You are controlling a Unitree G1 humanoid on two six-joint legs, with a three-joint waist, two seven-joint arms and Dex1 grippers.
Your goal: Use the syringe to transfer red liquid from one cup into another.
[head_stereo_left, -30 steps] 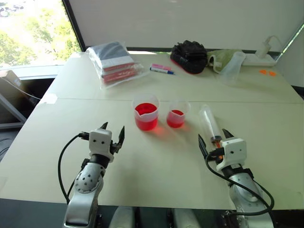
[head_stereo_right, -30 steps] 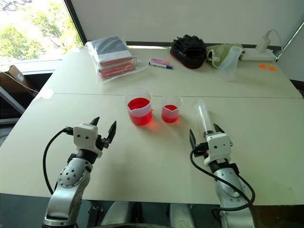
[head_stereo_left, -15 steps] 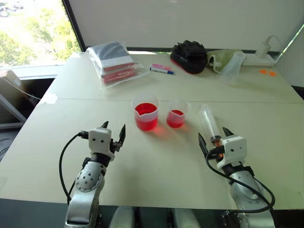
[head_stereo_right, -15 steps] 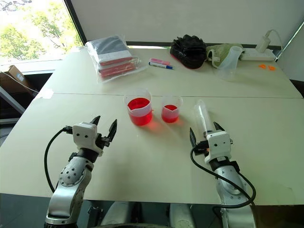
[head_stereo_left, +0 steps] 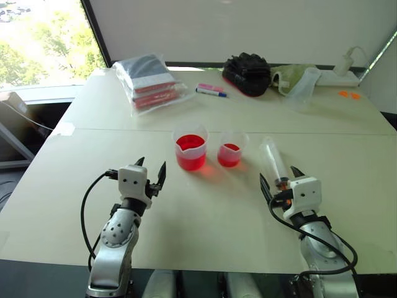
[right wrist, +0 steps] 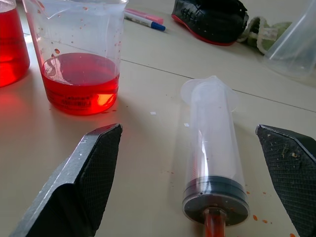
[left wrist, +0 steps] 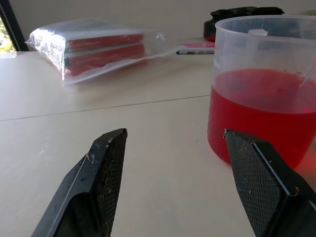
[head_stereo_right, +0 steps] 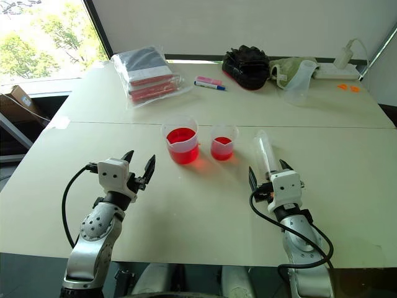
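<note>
Change since a second ago: nothing on the table has shifted; both arms hold about the same spots, the left gripper (head_stereo_left: 151,171) perhaps a shade nearer the cups; cups, syringe and clutter lie as before.
Left gripper: fingers spread wide, pinching nothing; poised just above the table (head_stereo_left: 205,217), pointing forward; the larger beaker (head_stereo_left: 190,148) sits ahead and a little to its right, close in the left wrist view yet not touching either finger.
Right gripper (head_stereo_left: 280,180): fingers spread wide, holding nothing; the syringe's orange-red nozzle end lies between them on the table; no contact can be made out.
Syringe (right wrist: 214,148): lying flat on the table, clear barrel running away from the right gripper, dark plunger seal and nozzle at the near end, open flanged end farther off; just right of the smaller cup, apart from it.
Larger beaker: upright, left of the smaller cup, near mid-table; red liquid (left wrist: 261,111) fills about half of it.
Smaller cup (right wrist: 76,54): upright, just beside the beaker, a small gap between; a shallower layer of red at its bottom; red droplets on its inner wall.
Farther back: bagged packs (head_stereo_left: 149,81) at rear left; marker pens (head_stereo_left: 211,90) behind the cups; black bundle (head_stereo_left: 248,73) and a frosted jug (head_stereo_left: 301,87) lying tilted at rear right; white power strip (head_stereo_left: 342,76) by the far edge.
</note>
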